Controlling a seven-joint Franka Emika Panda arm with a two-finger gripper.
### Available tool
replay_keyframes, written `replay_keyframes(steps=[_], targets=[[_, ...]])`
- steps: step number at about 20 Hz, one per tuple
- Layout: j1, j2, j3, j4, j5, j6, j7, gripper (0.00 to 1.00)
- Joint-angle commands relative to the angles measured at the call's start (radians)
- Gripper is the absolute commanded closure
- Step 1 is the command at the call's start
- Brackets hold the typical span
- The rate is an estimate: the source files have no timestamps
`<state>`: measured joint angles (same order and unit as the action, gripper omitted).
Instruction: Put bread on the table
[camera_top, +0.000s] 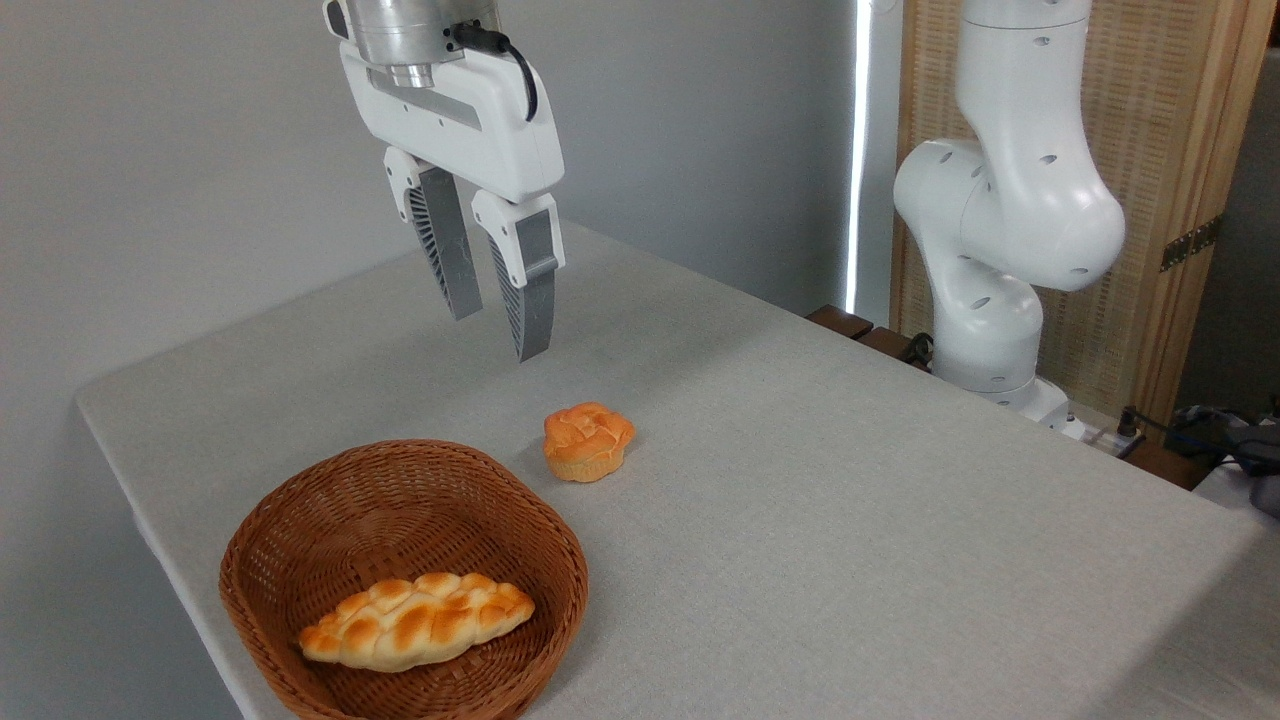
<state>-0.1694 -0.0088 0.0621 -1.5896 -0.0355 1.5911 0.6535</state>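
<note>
On grey-beige clothed table, wicker basket, grey wall behind.

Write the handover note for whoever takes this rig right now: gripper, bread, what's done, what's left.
Gripper: jaws open, holding nothing, hanging in the air above the table, behind the basket.
Bread: the braided loaf lies in the front part of the wicker basket, untouched.
Small round bun: sits on the table just right of the basket's far rim; leave it there.
Done: nothing yet; the loaf is not on the cloth.
Left: bring the gripper forward and down into the basket, grasp the loaf, lift it clear of the rim, set it on bare cloth, probably to the right, and release.
</note>
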Motion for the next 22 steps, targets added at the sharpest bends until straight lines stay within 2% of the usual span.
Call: replay_keyframes(steps=[1,9,14,19,22], targets=[[-0.007,0.010,0.010,0.019,0.014,0.012,-0.005,0.00],[-0.007,0.024,0.010,0.000,0.005,0.170,-0.006,0.00],[-0.007,0.027,0.007,-0.085,0.000,0.364,-0.012,0.00],[-0.009,0.039,0.002,-0.193,0.000,0.643,-0.005,0.00],[-0.007,0.055,0.002,-0.222,0.000,0.682,-0.006,0.00]])
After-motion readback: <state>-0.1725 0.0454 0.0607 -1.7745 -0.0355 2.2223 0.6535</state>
